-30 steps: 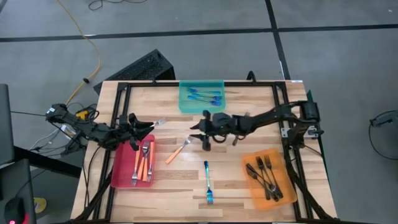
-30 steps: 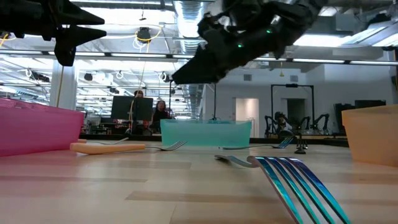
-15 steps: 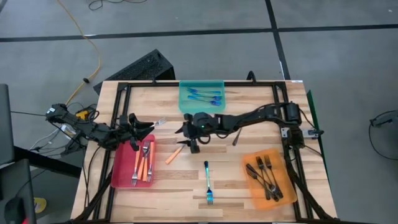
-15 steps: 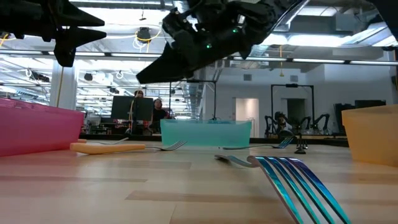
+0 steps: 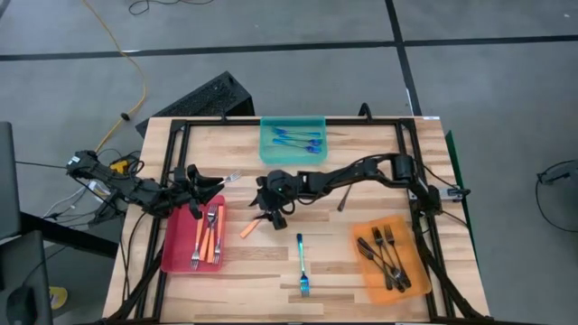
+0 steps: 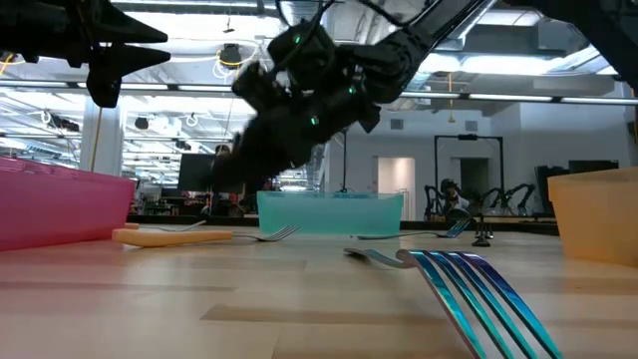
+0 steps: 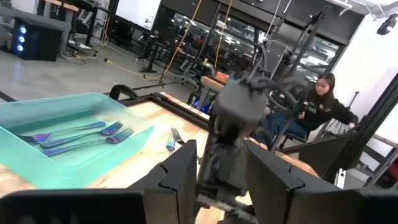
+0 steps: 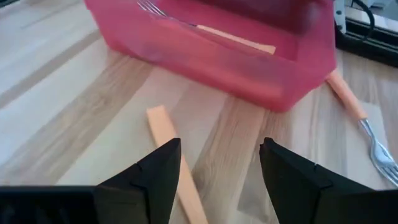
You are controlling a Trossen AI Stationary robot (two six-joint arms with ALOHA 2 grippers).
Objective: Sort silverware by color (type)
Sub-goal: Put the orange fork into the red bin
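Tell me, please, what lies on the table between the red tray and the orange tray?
In the high view, a blue fork lies alone on the bare wood between the red tray and the orange tray.

A robotics lab: exposed ceiling ducts [image 6: 299, 15] and strip lights overhead, other robot arms [image 6: 503, 194] on stands, monitors [image 6: 209, 170], a seated person [image 7: 320, 106], and a grey concrete floor [image 5: 470, 90].

Grey floor [image 5: 72, 81] around the wooden table [image 5: 271, 271]; yellow cable [image 5: 126, 45] and black computer case beyond its far-left corner. Behind it: ceiling strip lights [image 6: 558, 62], seated person [image 7: 323, 102].
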